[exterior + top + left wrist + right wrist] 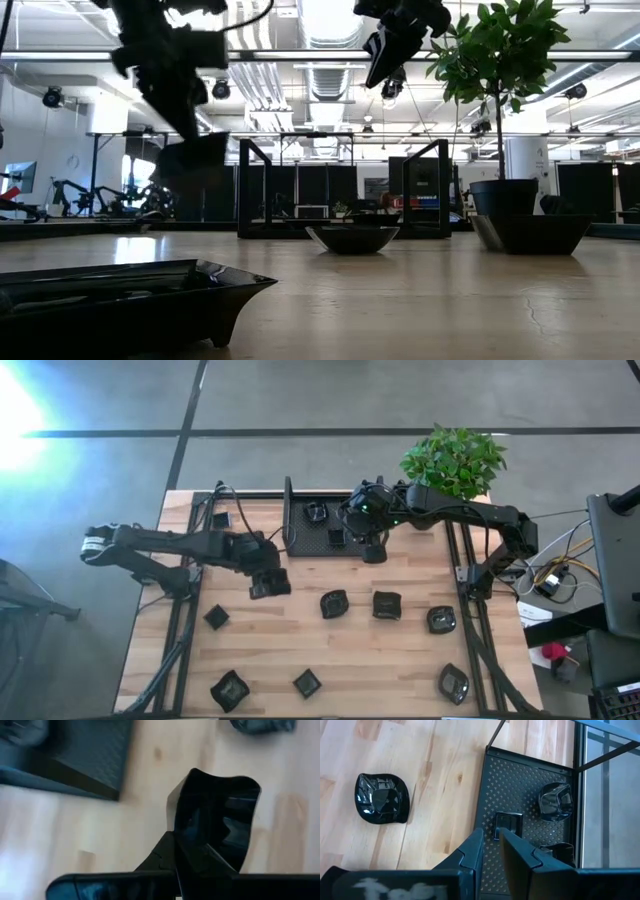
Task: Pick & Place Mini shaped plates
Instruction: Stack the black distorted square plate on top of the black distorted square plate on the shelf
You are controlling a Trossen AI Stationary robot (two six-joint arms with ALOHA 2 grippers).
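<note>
- The left gripper (268, 582) is pinched tight on one mini plate (215, 820); in the left wrist view that glossy black dish stands on edge between the dark fingers, its rim clamped at the fingertips and its body reaching out beyond them.
- In the low view the same held plate (195, 160) hangs off the wooden table (400, 660), directly beneath the left arm.
- The mesh tray (305, 535) lies ahead of the left jaws and to one side, apart from the held dish.
- The right gripper (372, 548) hovers over the near edge of the mesh tray (530, 785), its jaws standing slightly apart with only a narrow gap and nothing between them.
- Just ahead of the right fingertips a small square plate (508, 824) lies flat on the tray floor, in line with the gap but not between the jaws.
- Farther past the right jaws, a rounded plate (555, 801) sits in the tray, and another dark dish (564, 852) lies beside the right finger.
- Off to the side of the right jaws, well clear of them, a rounded plate (381, 798) rests on the bare wood.
- Other plates lie scattered on the table in front of both grippers, among them three in a row (387, 605) and several along the front edge (306, 682).
</note>
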